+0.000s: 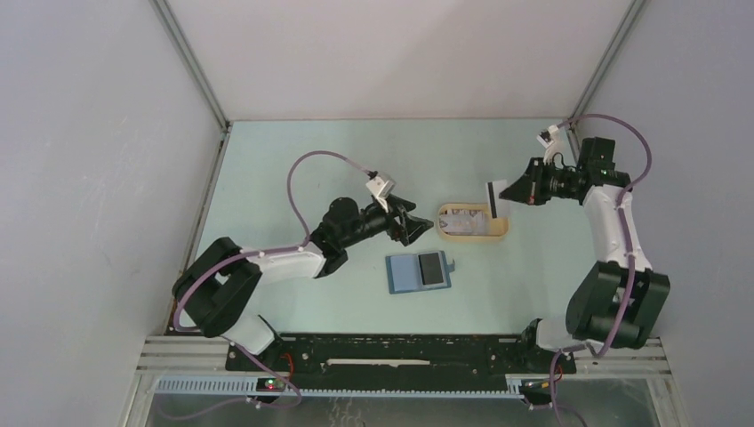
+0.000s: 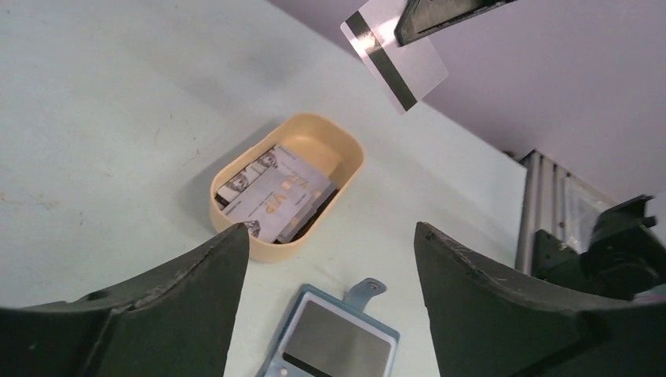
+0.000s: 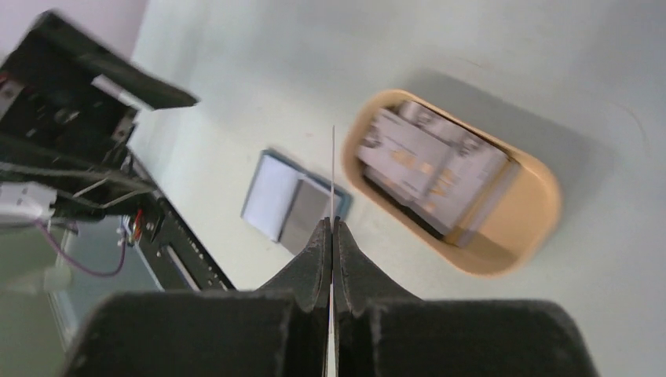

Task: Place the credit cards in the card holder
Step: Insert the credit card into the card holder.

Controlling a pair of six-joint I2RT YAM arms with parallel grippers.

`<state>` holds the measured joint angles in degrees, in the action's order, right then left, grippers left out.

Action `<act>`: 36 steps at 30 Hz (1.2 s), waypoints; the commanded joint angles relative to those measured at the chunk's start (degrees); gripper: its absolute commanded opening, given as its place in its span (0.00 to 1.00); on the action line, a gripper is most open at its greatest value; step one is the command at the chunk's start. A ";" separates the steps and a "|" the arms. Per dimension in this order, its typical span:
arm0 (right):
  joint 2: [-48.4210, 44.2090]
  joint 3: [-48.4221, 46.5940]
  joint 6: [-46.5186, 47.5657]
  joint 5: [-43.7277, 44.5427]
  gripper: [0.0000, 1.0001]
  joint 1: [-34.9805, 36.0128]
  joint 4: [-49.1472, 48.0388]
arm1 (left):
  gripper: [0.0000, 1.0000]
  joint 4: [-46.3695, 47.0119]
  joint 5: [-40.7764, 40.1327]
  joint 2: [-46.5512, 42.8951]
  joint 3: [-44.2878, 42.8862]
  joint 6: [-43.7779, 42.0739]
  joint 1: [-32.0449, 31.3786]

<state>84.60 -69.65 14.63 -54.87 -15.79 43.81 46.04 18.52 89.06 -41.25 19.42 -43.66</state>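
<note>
The teal card holder (image 1: 405, 274) lies open on the table with a dark grey card (image 1: 432, 267) on its right half. It also shows in the left wrist view (image 2: 334, 338) and the right wrist view (image 3: 271, 192). My right gripper (image 1: 509, 191) is shut on a white credit card (image 1: 493, 197) with a dark stripe, held in the air above the beige tray's right end. That card (image 2: 395, 55) hangs edge-on (image 3: 333, 173) between the closed fingers (image 3: 331, 224). My left gripper (image 1: 425, 224) stands open and empty (image 2: 330, 236) just left of the tray, above the holder's far side.
The beige oval tray (image 1: 471, 236) holds several more credit cards (image 2: 275, 192) in a loose stack. Grey walls close in the table on three sides. A black rail (image 1: 400, 351) with the arm bases runs along the near edge.
</note>
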 commanded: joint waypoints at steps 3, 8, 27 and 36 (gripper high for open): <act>-9.78 3.89 3.90 -12.14 0.00 6.22 -3.75 | 0.91 20.78 3.81 -5.29 9.37 8.63 0.90; -12.85 6.43 0.76 -16.94 0.00 11.81 -8.37 | 0.96 40.91 7.23 -1.55 15.80 20.13 0.77; -8.43 7.16 -5.19 -21.20 0.00 22.53 -13.58 | 0.68 40.97 7.38 7.10 7.02 30.63 -3.63; -7.10 7.18 -4.90 -20.81 0.00 23.47 -13.24 | 0.40 40.97 10.09 11.06 3.68 32.67 -3.77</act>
<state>76.86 -62.50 10.09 -74.70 6.83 31.86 83.61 26.33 99.22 -34.76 51.05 -47.05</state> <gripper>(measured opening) 0.008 0.458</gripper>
